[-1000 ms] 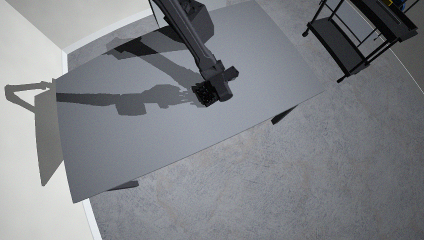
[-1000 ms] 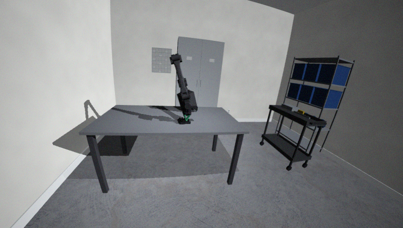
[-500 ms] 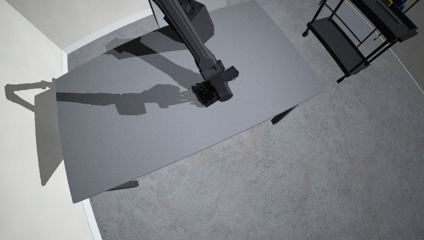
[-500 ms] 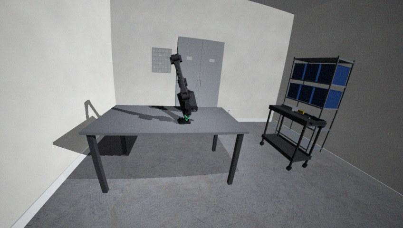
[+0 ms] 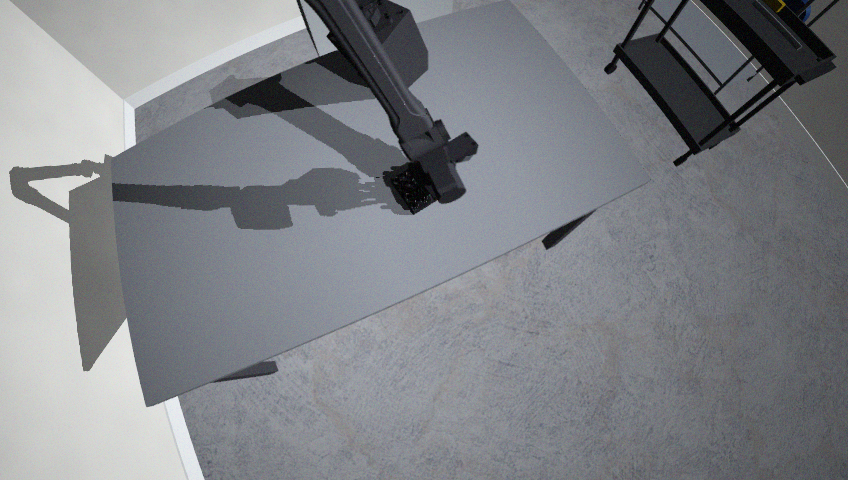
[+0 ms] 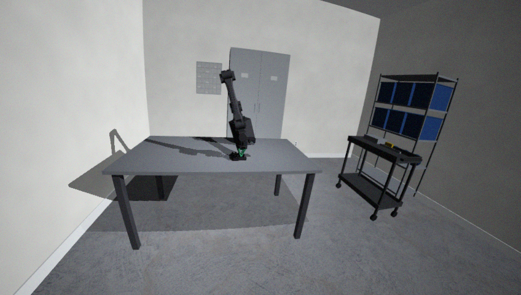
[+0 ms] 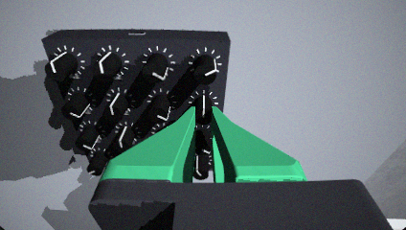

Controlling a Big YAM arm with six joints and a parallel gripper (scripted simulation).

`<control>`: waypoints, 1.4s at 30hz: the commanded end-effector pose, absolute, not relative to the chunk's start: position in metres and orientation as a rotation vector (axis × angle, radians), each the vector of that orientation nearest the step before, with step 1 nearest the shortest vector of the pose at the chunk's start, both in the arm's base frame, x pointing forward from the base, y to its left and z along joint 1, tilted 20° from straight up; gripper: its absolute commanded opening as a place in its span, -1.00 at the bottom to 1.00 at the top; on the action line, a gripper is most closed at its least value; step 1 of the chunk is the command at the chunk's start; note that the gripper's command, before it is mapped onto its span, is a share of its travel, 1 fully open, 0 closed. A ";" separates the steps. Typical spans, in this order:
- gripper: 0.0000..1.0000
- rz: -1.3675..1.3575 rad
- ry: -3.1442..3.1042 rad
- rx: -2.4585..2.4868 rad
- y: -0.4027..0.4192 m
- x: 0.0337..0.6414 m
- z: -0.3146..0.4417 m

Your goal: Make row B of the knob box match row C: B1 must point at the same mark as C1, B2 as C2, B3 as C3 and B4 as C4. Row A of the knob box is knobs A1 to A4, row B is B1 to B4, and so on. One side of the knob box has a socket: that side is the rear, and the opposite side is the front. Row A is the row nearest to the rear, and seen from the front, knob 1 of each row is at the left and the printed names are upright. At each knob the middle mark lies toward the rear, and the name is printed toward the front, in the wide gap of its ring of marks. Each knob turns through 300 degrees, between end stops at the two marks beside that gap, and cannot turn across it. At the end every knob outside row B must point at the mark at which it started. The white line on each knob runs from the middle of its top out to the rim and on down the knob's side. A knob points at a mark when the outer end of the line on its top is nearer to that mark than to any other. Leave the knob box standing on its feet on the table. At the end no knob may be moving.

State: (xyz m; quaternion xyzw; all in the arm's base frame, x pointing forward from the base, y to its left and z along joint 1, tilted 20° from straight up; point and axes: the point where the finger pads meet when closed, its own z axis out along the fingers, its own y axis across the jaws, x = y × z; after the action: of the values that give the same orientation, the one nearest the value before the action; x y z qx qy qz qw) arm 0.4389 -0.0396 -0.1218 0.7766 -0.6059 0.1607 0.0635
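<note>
Over the right-hand column of the dark box, as the wrist camera saw it, the claw pointed down.
Claw: green tapered fingers, drawn nearly together and closed on knob B4, a round black knob with a white line.
Knob B4: second from the rear in that column, one fingertip at each side; its line ran straight toward the rear.
Knob C4: partly visible between the fingers, its pointing too obscured to tell.
Knob A4: black and round, just rearward of B4, outside the fingers, its bent white line toward the right.
Row B, other knobs: B1, B2 and B3 lay to the left, uncovered by the claw, with bent white lines showing.
Row C: C1 and C2 were visible; C3 was mostly hidden by the left finger in the view.
Knob box: black, rectangular, ringed with pale marks, sitting on the bench, below the claw.
Arm: black, jointed, reaching down to the box.
Bench: grey flat top, dark legs.
Cart: black, wheeled, well apart from the bench.
Shelf rack: dark frame, blue bins, beyond the cart.
Cabinet: grey, two-doored, behind the arm.

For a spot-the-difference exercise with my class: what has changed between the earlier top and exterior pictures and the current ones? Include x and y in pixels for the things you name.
Nothing visibly changed: the arm [image 5: 386, 71] [image 6: 233, 98], table [image 5: 267, 279] [image 6: 182, 164] and cart [image 5: 666, 89] [image 6: 378, 149] stayed put.
</note>
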 end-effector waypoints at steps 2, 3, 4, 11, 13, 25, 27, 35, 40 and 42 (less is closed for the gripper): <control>-0.84 0.499 -1.895 2.307 -0.046 0.445 -0.124; -0.84 0.500 -1.903 2.301 -0.046 0.445 -0.124; -0.84 0.501 -1.912 2.295 -0.046 0.445 -0.124; -0.84 0.509 -1.998 2.235 -0.046 0.445 -0.124; -0.84 0.511 -2.031 2.211 -0.046 0.445 -0.124; -0.84 0.528 -2.236 2.045 -0.046 0.445 -0.124; -0.84 0.531 -2.284 2.002 -0.046 0.445 -0.124; -0.84 0.541 -2.436 1.852 -0.046 0.445 -0.124; -0.84 0.548 -2.564 1.710 -0.046 0.445 -0.124; -0.84 0.550 -2.606 1.658 -0.046 0.446 -0.124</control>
State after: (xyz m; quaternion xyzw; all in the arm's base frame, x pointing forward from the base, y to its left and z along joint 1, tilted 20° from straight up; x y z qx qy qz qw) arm 0.4378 -0.0396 -0.1222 0.5835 -0.7937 0.1711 0.0184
